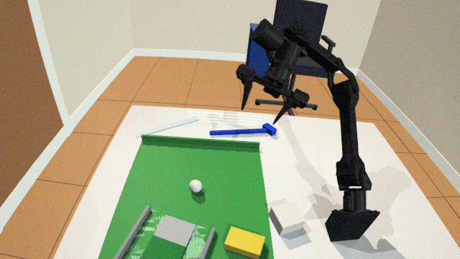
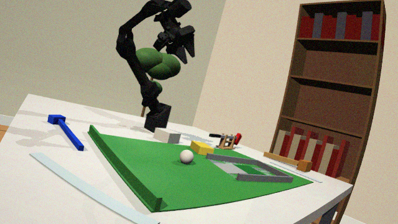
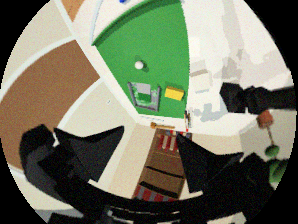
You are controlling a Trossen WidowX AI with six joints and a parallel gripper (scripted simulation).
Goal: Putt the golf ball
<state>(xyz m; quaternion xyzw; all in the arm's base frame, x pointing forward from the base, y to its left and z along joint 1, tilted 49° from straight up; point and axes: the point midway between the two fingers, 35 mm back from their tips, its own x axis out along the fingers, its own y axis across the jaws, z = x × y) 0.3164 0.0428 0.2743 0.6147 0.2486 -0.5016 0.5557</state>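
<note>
Overhead, our gripper (image 1: 259,114) hangs high above the tabletop (image 2: 46,193) with its fingers spread wide and nothing between them. We see the red putter (image 2: 227,139) propped on a small wooden stand at the tabletop's far edge, well apart from the gripper. The golf ball (image 1: 195,185) rests on the green mat (image 1: 223,169), near the grey-railed ramp (image 2: 249,169) and a yellow block (image 1: 244,242).

End effector (image 1: 259,114) wide open, arm raised

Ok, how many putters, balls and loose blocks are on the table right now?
Putters: 3, blue putter, red putter, tan putter
Balls: 1, golf ball
Blocks: 2, yellow block, white block
Total: 6
</note>
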